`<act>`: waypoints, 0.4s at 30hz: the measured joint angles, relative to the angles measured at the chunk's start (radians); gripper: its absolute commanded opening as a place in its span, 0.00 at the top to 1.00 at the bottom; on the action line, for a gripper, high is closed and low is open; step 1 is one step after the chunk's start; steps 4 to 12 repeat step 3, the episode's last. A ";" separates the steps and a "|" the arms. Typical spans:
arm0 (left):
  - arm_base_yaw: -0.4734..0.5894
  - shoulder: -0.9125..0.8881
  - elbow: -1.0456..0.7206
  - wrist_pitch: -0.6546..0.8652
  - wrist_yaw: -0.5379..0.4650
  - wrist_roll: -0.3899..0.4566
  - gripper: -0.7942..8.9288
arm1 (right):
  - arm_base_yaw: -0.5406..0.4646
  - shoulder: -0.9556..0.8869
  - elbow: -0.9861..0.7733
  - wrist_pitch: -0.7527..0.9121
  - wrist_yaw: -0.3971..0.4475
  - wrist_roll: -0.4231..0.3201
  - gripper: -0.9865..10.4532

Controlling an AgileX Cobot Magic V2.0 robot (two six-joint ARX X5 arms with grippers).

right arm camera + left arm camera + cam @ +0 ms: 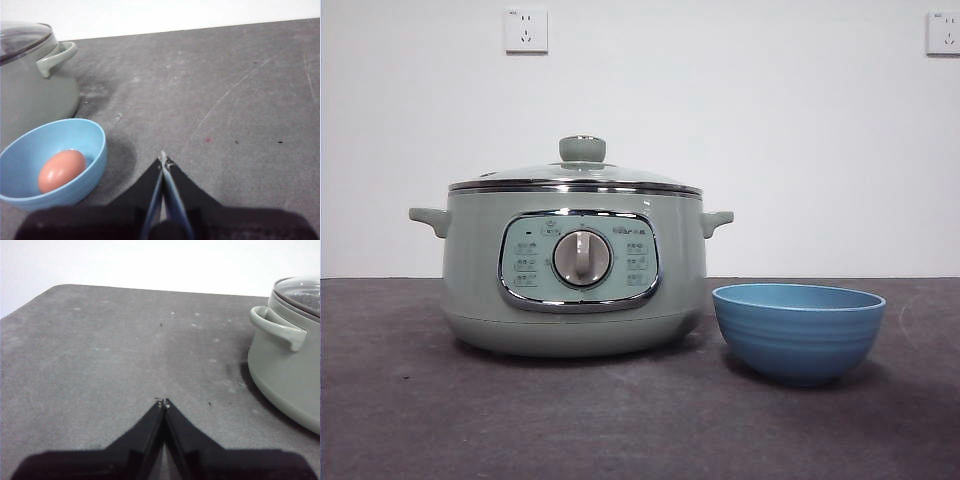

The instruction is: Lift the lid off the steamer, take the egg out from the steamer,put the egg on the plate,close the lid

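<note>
The pale mint-green steamer (575, 270) stands left of centre on the dark table, with its domed lid (578, 172) seated on it and the green knob on top. To its right sits the sky-blue plate (798, 330), a small bowl. A brown egg (61, 170) lies inside the plate (30, 197). My left gripper (163, 402) is shut and empty over bare table, beside the steamer (290, 370). My right gripper (163, 157) is shut and empty, off to the side of the plate. Neither gripper shows in the front view.
The dark grey table (620, 420) runs to a white wall with two sockets (526, 31). The steamer's side handles (277, 327) stick out on both sides. The table's rounded far corner (55, 290) shows in the left wrist view.
</note>
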 measured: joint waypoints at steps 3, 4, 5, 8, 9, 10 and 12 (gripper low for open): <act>0.000 0.000 0.000 0.000 0.000 0.000 0.92 | 0.000 0.000 0.000 0.000 0.000 -0.001 0.91; 0.000 0.000 0.000 0.000 0.000 0.000 0.92 | 0.000 0.000 0.000 0.000 0.000 -0.001 0.91; 0.000 0.000 0.000 0.000 0.000 0.000 0.92 | 0.000 0.000 0.000 0.000 0.000 -0.001 0.91; 0.000 0.000 0.000 0.000 0.000 0.000 0.92 | 0.000 0.000 0.000 0.000 0.000 -0.001 0.91; 0.000 0.000 0.000 0.000 0.000 0.000 0.92 | 0.000 0.000 0.000 0.000 0.000 -0.001 0.91; 0.000 0.000 0.000 0.000 0.000 0.000 0.92 | 0.000 0.000 0.000 0.000 0.000 -0.001 0.91; 0.000 0.000 0.000 0.000 0.000 0.000 0.92 | 0.000 0.000 0.000 0.000 0.000 -0.001 0.91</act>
